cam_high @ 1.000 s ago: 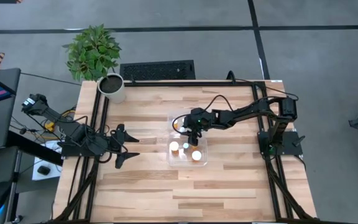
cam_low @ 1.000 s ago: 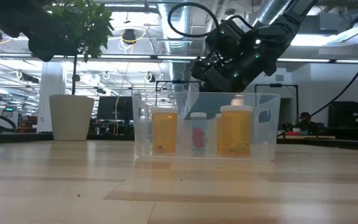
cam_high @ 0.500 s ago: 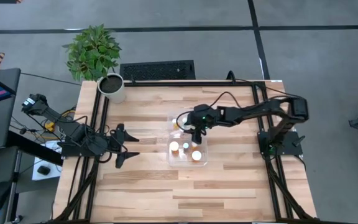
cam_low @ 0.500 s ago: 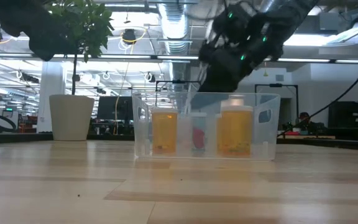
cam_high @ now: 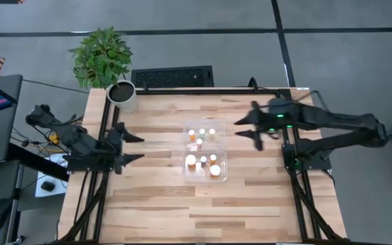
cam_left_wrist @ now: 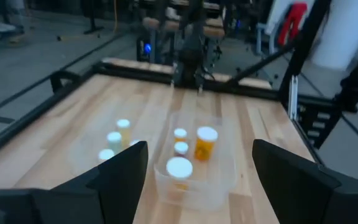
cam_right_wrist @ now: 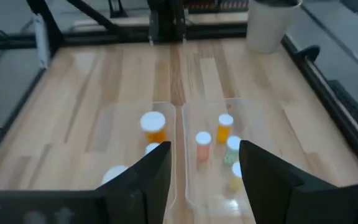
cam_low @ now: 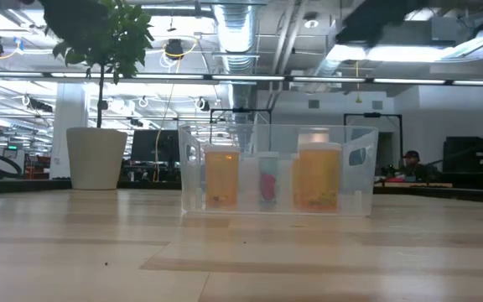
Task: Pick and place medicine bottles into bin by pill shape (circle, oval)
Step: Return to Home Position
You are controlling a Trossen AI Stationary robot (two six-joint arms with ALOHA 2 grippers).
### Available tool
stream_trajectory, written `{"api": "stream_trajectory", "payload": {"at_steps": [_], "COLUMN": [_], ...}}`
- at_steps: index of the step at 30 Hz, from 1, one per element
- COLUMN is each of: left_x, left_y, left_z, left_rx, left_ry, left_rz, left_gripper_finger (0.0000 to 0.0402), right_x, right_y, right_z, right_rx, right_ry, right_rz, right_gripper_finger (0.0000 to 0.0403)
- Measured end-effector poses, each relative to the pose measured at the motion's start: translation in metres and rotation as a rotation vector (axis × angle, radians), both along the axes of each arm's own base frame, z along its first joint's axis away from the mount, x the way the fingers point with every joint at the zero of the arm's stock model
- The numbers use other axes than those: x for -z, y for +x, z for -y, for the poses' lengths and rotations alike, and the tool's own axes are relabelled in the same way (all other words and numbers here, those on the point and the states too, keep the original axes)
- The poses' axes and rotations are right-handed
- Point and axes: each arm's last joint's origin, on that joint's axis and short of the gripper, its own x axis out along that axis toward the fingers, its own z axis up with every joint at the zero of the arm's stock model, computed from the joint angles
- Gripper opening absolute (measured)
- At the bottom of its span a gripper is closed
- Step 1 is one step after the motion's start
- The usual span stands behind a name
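A clear two-compartment bin [cam_high: 225, 146] sits at the middle of the wooden table [cam_high: 162, 204], its long axis running from the back edge to the front edge. All the medicine bottles [cam_high: 191, 160] stand inside it, upright, long axis vertical, white caps up. Four caps count in the back compartment. The front compartment holds four or five, two of them larger, but the exact number cannot be told. The left hand [cam_high: 133, 148] hangs over the left edge, fingers spread open and empty, pointing toward the bin. The right hand [cam_high: 247, 135] hangs near the right edge, fingers also spread and empty. One white plant pot [cam_high: 122, 95] stands at the back left corner.
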Motion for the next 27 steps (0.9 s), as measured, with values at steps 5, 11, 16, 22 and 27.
{"api": "stream_trajectory", "payload": {"at_steps": [5, 11, 16, 22, 27], "left_x": [0.009, 0.031, 0.052, 0.075, 0.1], "left_y": [-0.023, -0.041, -0.048, -0.041, -0.034], "left_z": [-0.015, -0.026, -0.03, -0.026, -0.021], "left_rx": [-0.044, -0.057, -0.058, -0.08, -0.088], "left_ry": [-0.05, -0.131, -0.182, -0.211, -0.229], "left_rz": [0.048, 0.106, 0.139, 0.065, 0.014], "left_gripper_finger": [0.0283, 0.0283, 0.0283, 0.0283, 0.0283], "right_x": [0.001, 0.048, 0.091, 0.12, 0.145], "right_y": [-0.053, -0.096, -0.115, -0.111, -0.098], "right_z": [-0.008, -0.015, -0.018, -0.016, -0.015], "right_rx": [0.021, 0.053, 0.063, 0.119, 0.12], "right_ry": [0.025, 0.095, 0.143, 0.201, 0.21], "right_rz": [0.115, 0.248, 0.384, 0.494, 0.498], "right_gripper_finger": [0.019, 0.0192, 0.0193, 0.0186, 0.0186]}}
